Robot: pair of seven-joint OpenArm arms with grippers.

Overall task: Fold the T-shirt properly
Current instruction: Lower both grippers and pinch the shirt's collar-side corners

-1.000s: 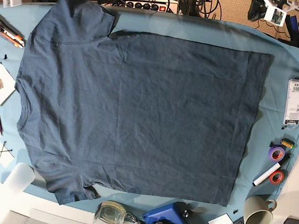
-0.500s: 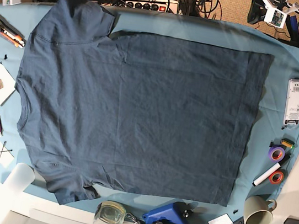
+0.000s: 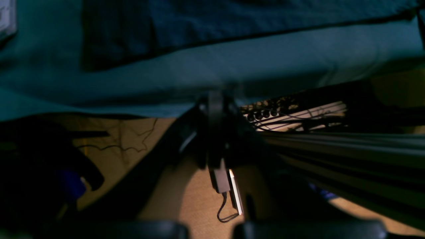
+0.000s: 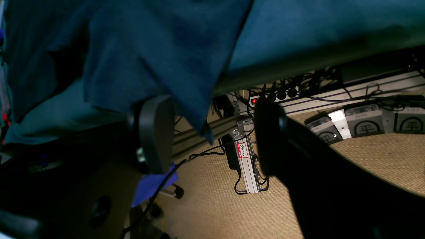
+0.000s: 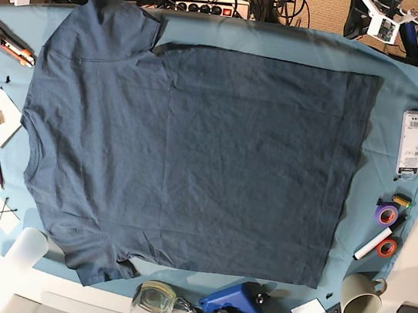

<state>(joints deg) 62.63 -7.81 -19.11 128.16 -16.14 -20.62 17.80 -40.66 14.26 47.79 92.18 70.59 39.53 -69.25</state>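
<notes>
Right wrist: right end effector [image 4: 209, 139] gapes empty above T-shirt [image 4: 159, 49] sleeve.

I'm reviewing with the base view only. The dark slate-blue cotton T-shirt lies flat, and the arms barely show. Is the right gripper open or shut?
Observer: Open. The right wrist view shows the right gripper with its jaws wide apart, holding nothing.
Operator: Anything near it?
Observer: A sleeve tip of the dark slate-blue cotton T-shirt hangs over the table edge, seen between its fingers. Contact cannot be told.
Operator: And the left?
Observer: The left gripper is shut on nothing, outside the teal tablecloth edge.
</notes>
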